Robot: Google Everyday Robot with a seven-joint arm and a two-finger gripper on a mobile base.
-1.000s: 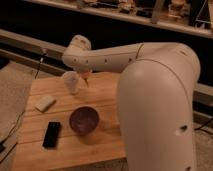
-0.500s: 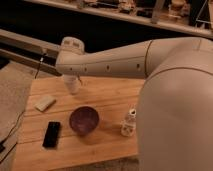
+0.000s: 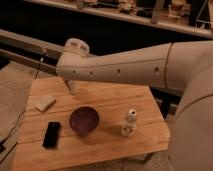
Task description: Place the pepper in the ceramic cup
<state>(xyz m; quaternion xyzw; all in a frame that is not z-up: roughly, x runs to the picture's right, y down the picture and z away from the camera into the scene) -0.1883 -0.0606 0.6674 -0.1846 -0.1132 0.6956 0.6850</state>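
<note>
Leftmost on the wooden table point(image 3: 112, 102) lies a small pale flat block point(image 3: 45, 103), near the left edge. Just below it, toward the front, a black phone point(image 3: 51, 134) lies flat with its long side running front to back. The two sit apart, with bare wood between them.

Next comes the ceramic cup point(image 3: 73, 88), whitish and upright on the back left part of the table. Only its lower part shows, since the arm's end covers the rim. The gripper point(image 3: 70, 78) is at that left end of the arm, directly over the cup and merging with the arm's pale shell. Whether it is clenched or released cannot be told. The pepper cannot be made out either; it is hidden somewhere behind the arm's end, so it is unclear if it is held or already in the cup.

Toward the middle, a dark purple bowl point(image 3: 83, 120) stands in front of the cup and just right of the phone, well apart from both. Further right a small white bottle point(image 3: 129, 123) stands upright near the front right part of the table.

Above all this the thick white arm point(image 3: 140, 65) runs from the cup across to the right edge, where it widens into a large rounded body
</note>
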